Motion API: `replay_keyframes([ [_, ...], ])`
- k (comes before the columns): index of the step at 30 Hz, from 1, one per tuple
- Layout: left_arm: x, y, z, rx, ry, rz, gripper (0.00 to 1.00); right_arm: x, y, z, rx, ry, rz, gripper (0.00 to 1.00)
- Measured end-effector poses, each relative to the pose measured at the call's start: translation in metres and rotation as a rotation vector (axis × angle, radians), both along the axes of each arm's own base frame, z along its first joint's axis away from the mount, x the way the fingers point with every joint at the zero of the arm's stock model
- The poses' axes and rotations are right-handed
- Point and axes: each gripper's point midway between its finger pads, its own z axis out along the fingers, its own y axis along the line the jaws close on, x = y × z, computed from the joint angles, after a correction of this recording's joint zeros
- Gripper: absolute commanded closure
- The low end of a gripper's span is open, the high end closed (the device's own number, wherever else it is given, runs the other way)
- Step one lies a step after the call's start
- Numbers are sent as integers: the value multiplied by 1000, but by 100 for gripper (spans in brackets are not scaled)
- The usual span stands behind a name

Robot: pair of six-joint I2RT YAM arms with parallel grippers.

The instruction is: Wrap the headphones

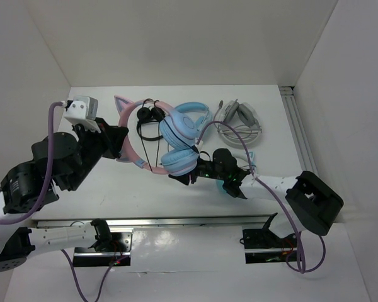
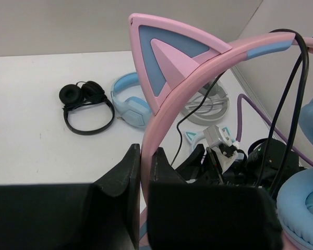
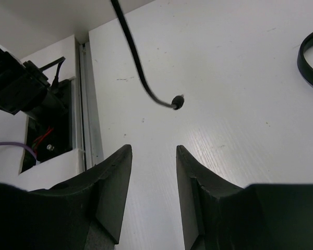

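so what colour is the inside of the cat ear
The cat ear is light blue inside with a pink edge; the left wrist view shows it best.

Our left arm angles up and inward from its base, wrist turned right, its gripper (image 2: 144, 160) pinched tight on the pink band of the headphones (image 1: 176, 132). Our right arm stretches leftward, its gripper (image 3: 152, 172) spread apart, holding nothing.

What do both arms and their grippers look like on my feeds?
The left arm and right arm have white links with bulky black joints, and purple cables trail along both. The left gripper and right gripper have matte black, wedge-shaped fingers. A light grey camera block sits on the left wrist. No markings show.
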Motion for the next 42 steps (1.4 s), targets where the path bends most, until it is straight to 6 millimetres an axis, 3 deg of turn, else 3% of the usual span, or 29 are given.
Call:
replay_keyframes([
  [13, 0, 1, 0, -27, 8, 9, 100, 4, 7, -1, 41, 16, 2, 47],
  [16, 0, 0, 0, -29, 9, 9, 100, 4, 10, -1, 56, 25, 7, 53],
  [17, -1, 1, 0, -31, 9, 9, 100, 4, 10, -1, 62, 28, 8, 62],
  [18, -1, 1, 1, -37, 10, 9, 100, 4, 11, -1, 67, 29, 9, 63],
  [30, -4, 5, -5, -51, 16, 11, 100, 6, 17, 10, 119, 28, 15, 49],
  [40, -4, 2, -5, -64, 23, 5, 100, 7, 23, 16, 137, 24, 26, 47],
  [42, -4, 0, -7, -68, 27, 5, 100, 6, 25, 16, 136, 25, 30, 54],
])
